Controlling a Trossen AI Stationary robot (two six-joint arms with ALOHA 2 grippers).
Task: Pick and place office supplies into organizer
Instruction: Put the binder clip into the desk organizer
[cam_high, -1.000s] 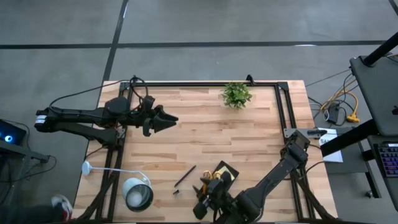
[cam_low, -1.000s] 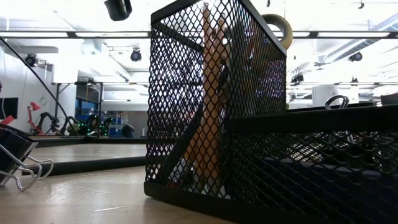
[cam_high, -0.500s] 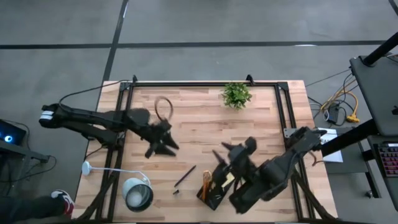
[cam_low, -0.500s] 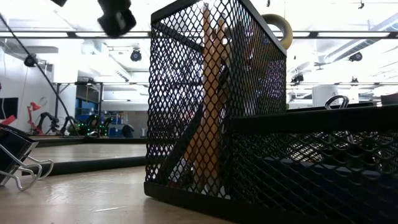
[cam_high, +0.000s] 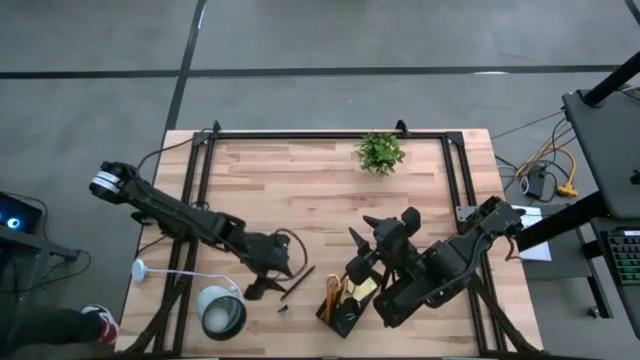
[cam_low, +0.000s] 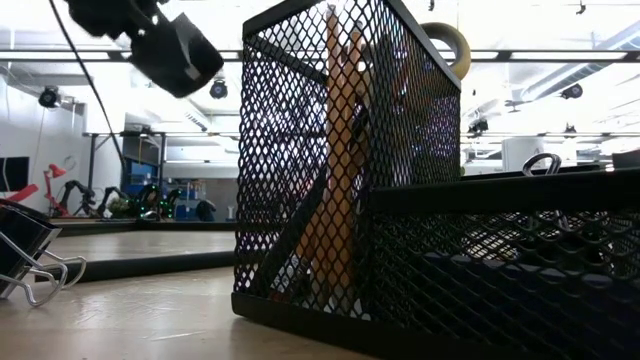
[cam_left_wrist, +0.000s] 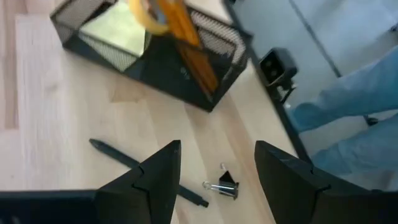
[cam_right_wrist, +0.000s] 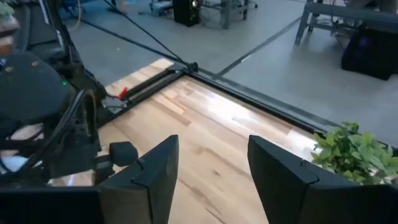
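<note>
Low view: organizer (cam_low: 420, 190) cut off at right and bottom edges; mesh veils the pencils (cam_low: 335, 160) inside. Binder clip (cam_low: 25, 262) cropped at left edge. High view: small dark piece (cam_high: 283, 309) beside pen (cam_high: 297, 283) unidentifiable.

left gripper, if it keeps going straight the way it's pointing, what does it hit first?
Most likely the black pen lying on the table. The left gripper, fingers open, points down at the pen and the small binder clip beside it. Depth is unclear, so the clip could come first.

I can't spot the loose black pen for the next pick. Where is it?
In the high view, the black pen lies on the table's near half, between the left hand and the organizer.
</note>
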